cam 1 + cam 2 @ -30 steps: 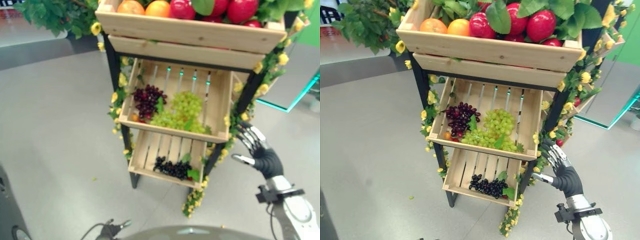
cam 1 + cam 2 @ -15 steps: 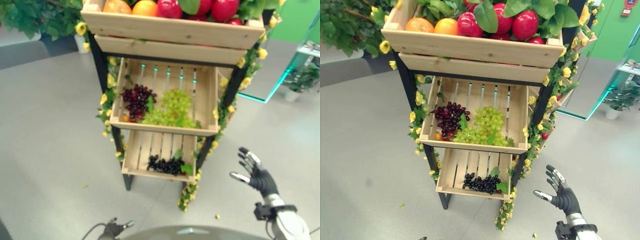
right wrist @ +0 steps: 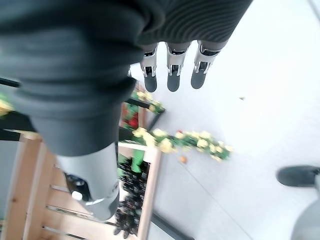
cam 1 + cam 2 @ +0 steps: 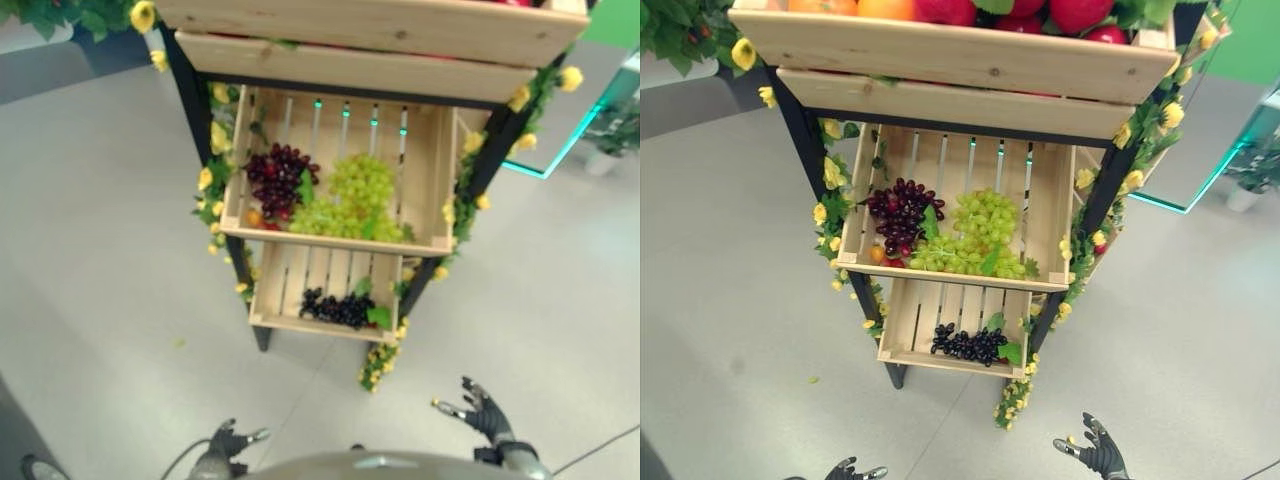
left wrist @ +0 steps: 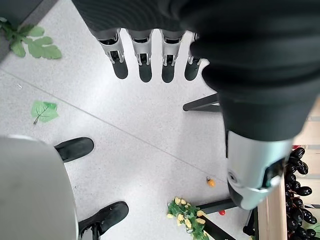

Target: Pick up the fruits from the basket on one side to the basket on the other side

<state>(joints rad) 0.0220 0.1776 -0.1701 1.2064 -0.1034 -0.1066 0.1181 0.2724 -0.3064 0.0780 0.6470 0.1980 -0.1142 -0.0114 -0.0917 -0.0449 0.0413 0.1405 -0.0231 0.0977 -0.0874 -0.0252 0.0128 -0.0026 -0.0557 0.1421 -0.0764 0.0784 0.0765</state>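
While right hand (image 4: 482,412) dropped low, away from crate (image 4: 335,243), both hands stay empty, fingers spread; left hand (image 4: 228,440) low.

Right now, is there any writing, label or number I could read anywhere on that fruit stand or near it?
None: no readable text in any view.
The wooden crates carry no label or number.
The grapes have no tags that I can see.
The floor bears no sign or marking.
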